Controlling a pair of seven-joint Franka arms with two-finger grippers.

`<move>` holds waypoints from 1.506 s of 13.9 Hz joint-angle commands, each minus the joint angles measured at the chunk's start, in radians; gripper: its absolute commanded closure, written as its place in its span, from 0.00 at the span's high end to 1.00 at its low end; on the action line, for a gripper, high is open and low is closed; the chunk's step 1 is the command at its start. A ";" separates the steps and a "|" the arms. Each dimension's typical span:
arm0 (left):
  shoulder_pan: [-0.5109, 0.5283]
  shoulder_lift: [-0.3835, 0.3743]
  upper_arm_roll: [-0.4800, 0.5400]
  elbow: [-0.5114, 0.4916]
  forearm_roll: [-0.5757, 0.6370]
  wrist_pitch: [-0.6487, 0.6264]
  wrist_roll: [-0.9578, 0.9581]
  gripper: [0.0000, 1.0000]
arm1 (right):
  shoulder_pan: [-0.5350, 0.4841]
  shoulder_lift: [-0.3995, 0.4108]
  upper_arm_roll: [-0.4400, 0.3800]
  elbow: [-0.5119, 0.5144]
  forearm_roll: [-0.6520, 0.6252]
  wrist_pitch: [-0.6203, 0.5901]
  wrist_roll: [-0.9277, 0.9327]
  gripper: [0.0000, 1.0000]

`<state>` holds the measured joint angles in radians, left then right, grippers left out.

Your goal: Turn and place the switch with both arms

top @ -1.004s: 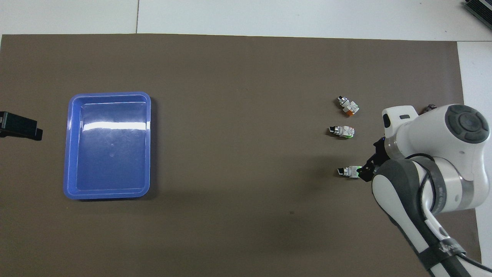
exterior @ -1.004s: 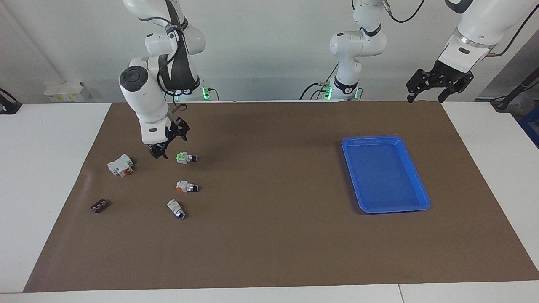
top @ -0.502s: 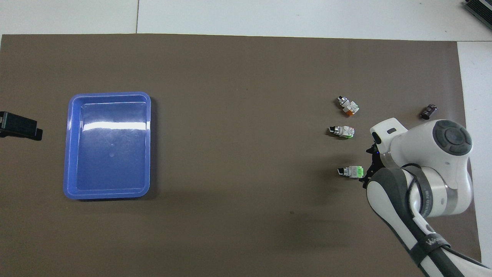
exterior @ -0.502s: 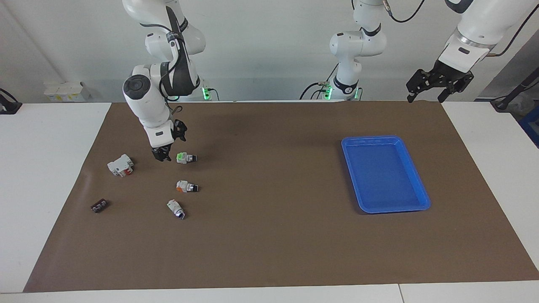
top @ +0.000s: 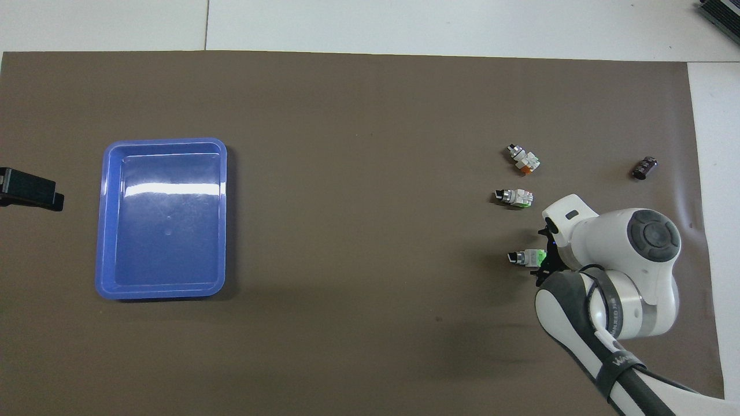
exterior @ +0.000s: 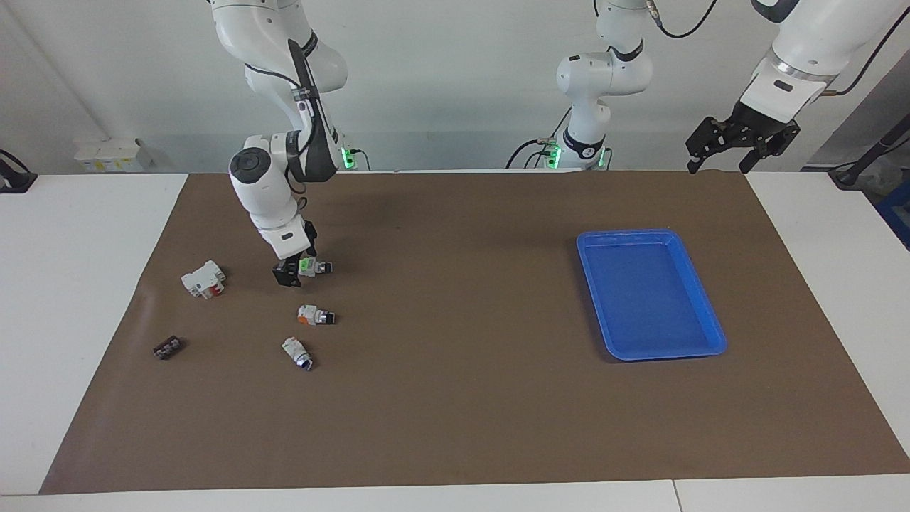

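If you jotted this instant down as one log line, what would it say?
right tool: down at green-ended switch, grasp unclear | left tool: waiting, open, raised by the mat's corner | blue tray: empty

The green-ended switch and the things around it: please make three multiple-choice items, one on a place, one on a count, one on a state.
1. Which is nearest to the robots?
A. the orange-ended switch
B. the green-ended switch
C. the small dark part

2. How many trays lie on the brown mat?
A. none
B. one
C. two

3. The left claw is:
A. raised, holding nothing
B. in the tray
C. on a switch

Key: 1 B, it lies highest in the facing view, with the right claw at its green end. 2 B, only the blue tray is there. 3 A, it waits in the air at the left arm's end.
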<state>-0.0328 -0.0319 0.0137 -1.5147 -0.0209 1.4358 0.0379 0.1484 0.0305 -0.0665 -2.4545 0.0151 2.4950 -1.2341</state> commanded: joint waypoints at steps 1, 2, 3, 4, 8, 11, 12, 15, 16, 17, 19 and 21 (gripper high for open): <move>0.007 -0.031 -0.006 -0.033 0.016 -0.005 -0.010 1.00 | 0.014 -0.001 0.001 -0.023 0.022 0.044 -0.033 0.54; 0.007 -0.031 -0.006 -0.033 0.016 -0.005 -0.010 1.00 | 0.014 -0.001 0.001 -0.024 0.022 0.045 -0.031 0.30; 0.007 -0.031 -0.006 -0.033 0.016 -0.005 -0.010 1.00 | 0.016 0.000 0.001 -0.023 0.022 0.044 -0.034 0.12; 0.007 -0.031 -0.006 -0.033 0.016 -0.005 -0.010 1.00 | 0.017 0.000 0.001 -0.020 0.020 0.035 -0.034 0.00; 0.007 -0.031 -0.006 -0.033 0.016 -0.005 -0.010 1.00 | 0.043 0.000 0.002 0.040 0.022 -0.103 -0.025 0.00; 0.007 -0.031 -0.006 -0.033 0.016 -0.005 -0.010 1.00 | 0.115 -0.004 0.010 0.120 0.067 -0.171 -0.036 0.00; 0.005 -0.031 -0.006 -0.033 0.016 -0.005 -0.010 1.00 | 0.158 0.000 0.011 0.147 0.110 -0.171 -0.036 0.00; 0.007 -0.031 -0.006 -0.033 0.016 -0.005 -0.010 1.00 | 0.272 0.045 0.014 0.254 0.314 -0.163 -0.027 0.00; 0.005 -0.031 -0.006 -0.033 0.016 -0.005 -0.010 1.00 | 0.296 0.058 0.014 0.288 0.400 -0.159 -0.030 0.00; 0.001 -0.034 -0.008 -0.036 0.016 -0.026 -0.010 1.00 | 0.324 0.069 0.014 0.317 0.470 -0.157 -0.033 0.00; -0.007 -0.048 -0.011 -0.051 0.016 -0.079 -0.010 1.00 | 0.356 0.094 0.016 0.382 0.554 -0.156 -0.031 0.00; -0.006 -0.057 -0.009 -0.068 0.015 -0.094 -0.013 1.00 | 0.404 0.101 0.016 0.460 0.693 -0.153 -0.028 0.00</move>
<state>-0.0337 -0.0454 0.0053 -1.5309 -0.0209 1.3548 0.0377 0.5247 0.1028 -0.0469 -2.0834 0.6060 2.3541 -1.2384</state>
